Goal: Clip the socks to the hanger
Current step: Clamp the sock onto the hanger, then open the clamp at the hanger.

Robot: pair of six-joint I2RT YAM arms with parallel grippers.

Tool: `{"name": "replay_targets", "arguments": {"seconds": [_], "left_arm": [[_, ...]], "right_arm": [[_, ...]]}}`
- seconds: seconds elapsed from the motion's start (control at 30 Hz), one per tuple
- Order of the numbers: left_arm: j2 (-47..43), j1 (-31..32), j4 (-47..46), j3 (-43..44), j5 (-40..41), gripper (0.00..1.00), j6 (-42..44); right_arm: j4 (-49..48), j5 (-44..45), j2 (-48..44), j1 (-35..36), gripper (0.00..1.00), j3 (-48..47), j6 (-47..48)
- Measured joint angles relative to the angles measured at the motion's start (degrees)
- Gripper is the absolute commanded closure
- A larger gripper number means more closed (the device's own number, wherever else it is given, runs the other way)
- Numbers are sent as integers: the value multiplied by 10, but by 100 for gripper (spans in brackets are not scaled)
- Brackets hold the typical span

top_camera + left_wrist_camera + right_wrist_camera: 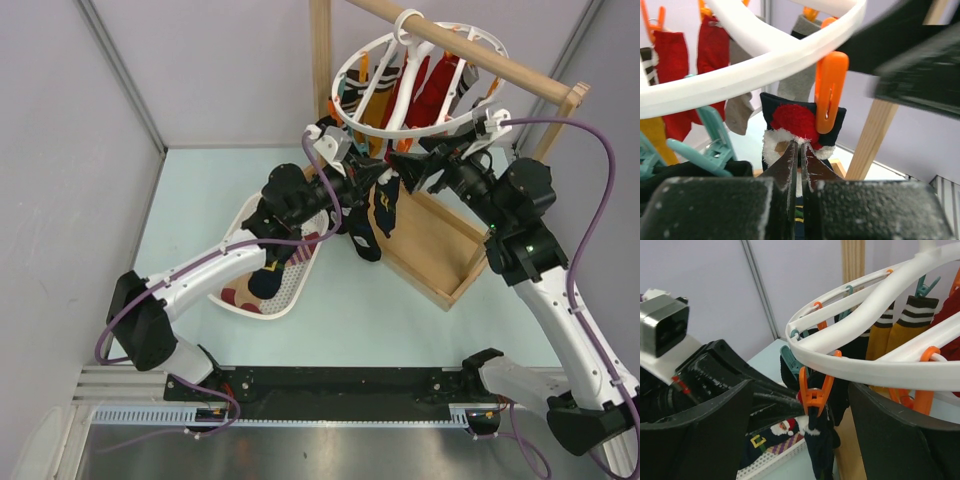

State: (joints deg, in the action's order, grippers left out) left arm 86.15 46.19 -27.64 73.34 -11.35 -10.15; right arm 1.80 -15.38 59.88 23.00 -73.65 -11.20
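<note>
The white ring hanger point(352, 62) hangs from a wooden rail, with several socks clipped on. My left gripper point(378, 183) is shut on the top of a navy Santa sock point(364, 238) and holds it up just under the ring. In the left wrist view my left gripper point(800, 146) pinches the sock point(790, 120) right below an orange clip point(829, 90) that grips the sock's edge. My right gripper point(800, 385) is open, its fingers on either side of that orange clip point(814, 395); the sock point(820, 445) hangs below it. In the top view my right gripper point(408, 165) sits beside the left one.
Red, yellow and grey socks hang from the ring point(765, 65), with teal clips point(715, 135) nearby. A white basket point(290, 290) with more socks lies below left. The wooden rail point(470, 45) and its base frame point(430, 250) stand behind.
</note>
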Motion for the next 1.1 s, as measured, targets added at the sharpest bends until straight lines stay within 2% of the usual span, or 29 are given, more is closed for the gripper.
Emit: {"name": "replay_targets", "arguments": {"seconds": [0.37,0.77,1.1], "left_arm": [[-1,-32,17,0,19,94,-4],[-15,-38,36,-1,20,93,-4],[-19,-44,45,-2,21,93,-4]], "right_arm": [[43,51,-70,-2,22,-3,68],[53,146,-14,20,26,-2,156],[12,228,-9,56,32,3,177]]}}
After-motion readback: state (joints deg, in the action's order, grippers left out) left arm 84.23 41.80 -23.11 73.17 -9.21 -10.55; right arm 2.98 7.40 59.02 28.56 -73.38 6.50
